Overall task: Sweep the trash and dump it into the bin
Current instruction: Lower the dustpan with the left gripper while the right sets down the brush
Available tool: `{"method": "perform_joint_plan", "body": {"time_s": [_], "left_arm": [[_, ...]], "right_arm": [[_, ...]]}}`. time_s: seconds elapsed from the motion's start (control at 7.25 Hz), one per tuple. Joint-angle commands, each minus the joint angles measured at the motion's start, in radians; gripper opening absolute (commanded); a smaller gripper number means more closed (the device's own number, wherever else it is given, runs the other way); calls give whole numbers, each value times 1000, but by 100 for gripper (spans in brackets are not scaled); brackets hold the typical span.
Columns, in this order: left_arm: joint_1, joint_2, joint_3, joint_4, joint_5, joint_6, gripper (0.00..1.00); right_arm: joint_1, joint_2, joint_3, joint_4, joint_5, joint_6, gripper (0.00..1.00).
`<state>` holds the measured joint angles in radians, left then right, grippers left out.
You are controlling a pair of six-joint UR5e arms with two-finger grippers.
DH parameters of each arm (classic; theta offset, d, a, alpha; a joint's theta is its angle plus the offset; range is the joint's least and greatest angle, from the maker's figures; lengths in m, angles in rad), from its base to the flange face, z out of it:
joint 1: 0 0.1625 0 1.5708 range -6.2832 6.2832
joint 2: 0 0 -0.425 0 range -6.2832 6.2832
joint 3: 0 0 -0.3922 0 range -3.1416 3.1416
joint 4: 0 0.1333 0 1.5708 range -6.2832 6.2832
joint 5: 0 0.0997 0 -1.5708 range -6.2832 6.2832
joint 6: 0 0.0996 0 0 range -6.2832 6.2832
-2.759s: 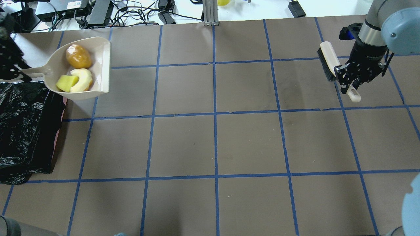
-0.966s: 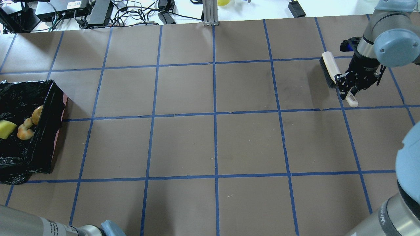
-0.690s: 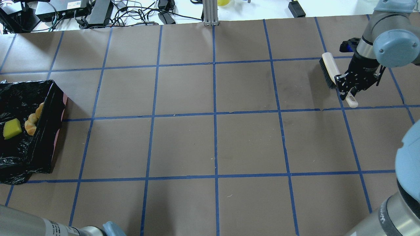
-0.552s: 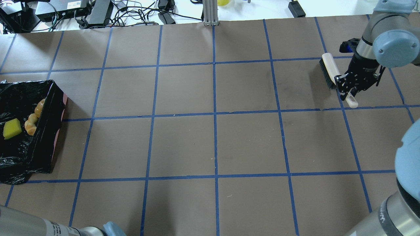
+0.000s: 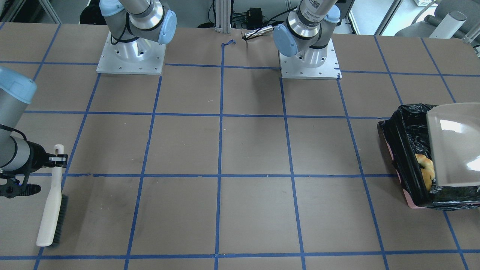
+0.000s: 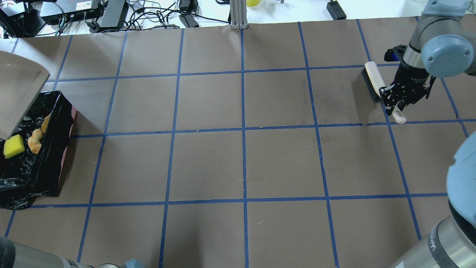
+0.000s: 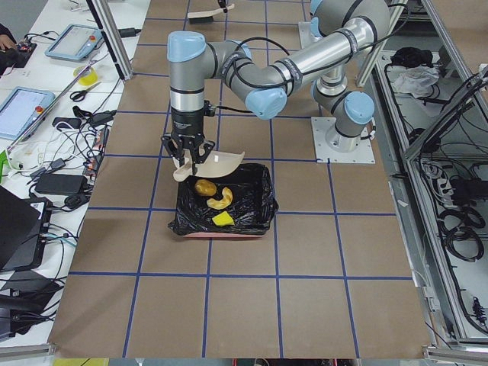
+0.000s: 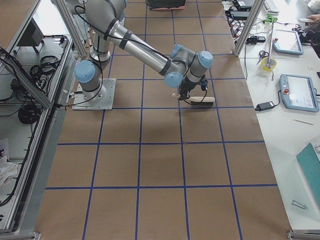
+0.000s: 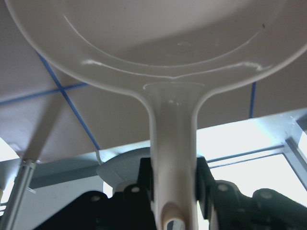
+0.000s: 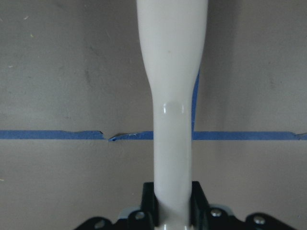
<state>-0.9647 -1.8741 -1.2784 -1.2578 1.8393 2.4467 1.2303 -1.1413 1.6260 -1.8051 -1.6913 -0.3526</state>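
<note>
Inside the single black-lined bin (image 6: 50, 167) lie all three trash pieces: one golden-brown lump (image 7: 203, 187), one pale crescent (image 6: 35, 143) and one yellow sponge wedge (image 6: 13, 146). My left gripper (image 9: 173, 191) clenches the one beige dustpan (image 6: 16, 93) by its handle above the bin. My right gripper (image 10: 172, 206) grasps the one brush (image 6: 373, 80), well apart from the bin.

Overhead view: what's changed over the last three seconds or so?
The trash has left the dustpan and now lies in the bin. The emptied dustpan, still in the left gripper, hangs over the bin. The right gripper still holds the brush at the far right, barely moved.
</note>
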Motion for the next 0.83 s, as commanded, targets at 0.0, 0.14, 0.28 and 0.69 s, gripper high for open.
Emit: {"method": "perform_joint_plan", "body": {"time_s": [0.0,0.14,0.28,0.69], "left_arm": [[-102,-37,-27,-40,-81,-130,0],[-153,-58,-54,-40,-84,-225,0],[-205,-77,-82,-40,-110,-277,0],[-305,-172,-133,-23,-216,-477,0]], "right_arm": [[0,0,0,1,-1,4,17],[0,0,0,3,-1,4,21],[0,0,0,4,-1,7,30],[0,0,11,3,-1,9,43]]}}
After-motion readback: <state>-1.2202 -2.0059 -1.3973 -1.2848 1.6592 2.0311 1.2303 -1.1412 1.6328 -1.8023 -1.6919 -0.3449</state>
